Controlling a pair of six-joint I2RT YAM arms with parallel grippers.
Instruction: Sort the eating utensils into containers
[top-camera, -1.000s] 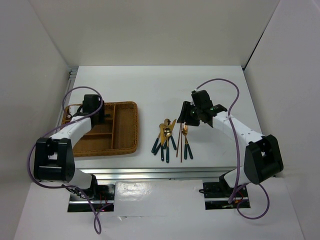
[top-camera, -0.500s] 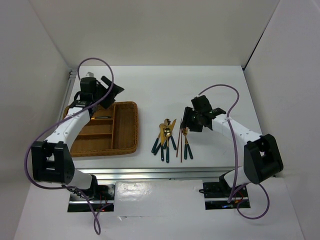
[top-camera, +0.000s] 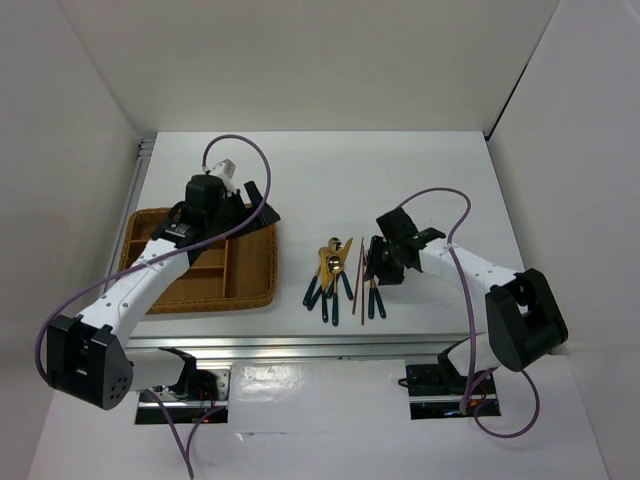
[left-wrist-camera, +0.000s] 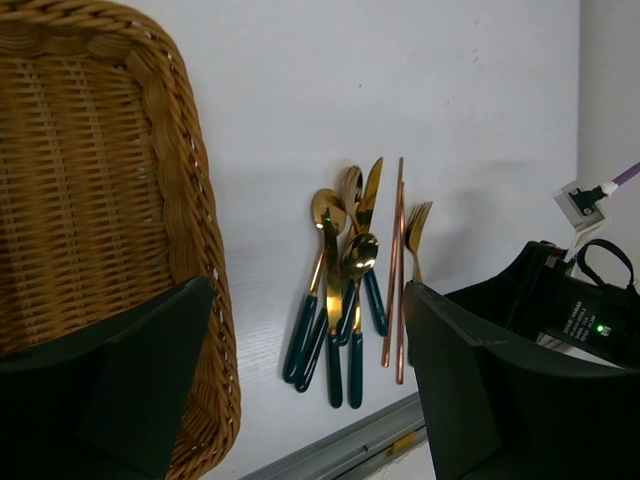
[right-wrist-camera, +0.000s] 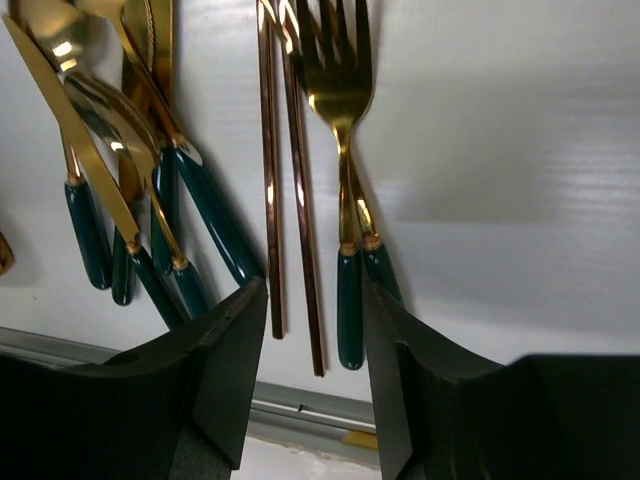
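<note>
Right gripper (right-wrist-camera: 312, 290) is hanging spread over chopsticks (right-wrist-camera: 270, 150) and forks (right-wrist-camera: 340, 100), gripping nothing. Left gripper (left-wrist-camera: 310, 300) is hovering spread and empty over tray (top-camera: 272, 260) by left edge. Utensils (top-camera: 338, 278) are lying piled by near edge, none visible in tray. Sorting is likely just starting.

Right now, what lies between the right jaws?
Right wrist view: the lower ends of two chopsticks and the teal fork handles lie in the gap of the right gripper, whose jaws stand open.
</note>
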